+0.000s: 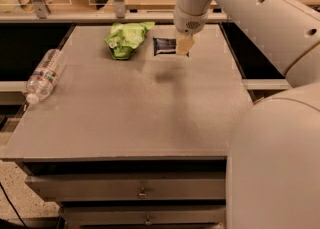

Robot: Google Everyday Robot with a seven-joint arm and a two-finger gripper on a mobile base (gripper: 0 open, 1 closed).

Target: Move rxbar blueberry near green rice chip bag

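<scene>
The rxbar blueberry (165,46) is a dark navy bar held in my gripper (183,46), lifted above the table; its shadow lies on the tabletop below. The gripper is shut on the bar's right end and hangs from the white arm coming in from the upper right. The green rice chip bag (126,38) lies crumpled on the far part of the table, just left of the bar with a small gap between them.
A clear plastic water bottle (44,75) lies on its side at the table's left edge. The grey table (135,118) has drawers below its front edge. A shelf with posts runs along the back. My white upper arm fills the lower right.
</scene>
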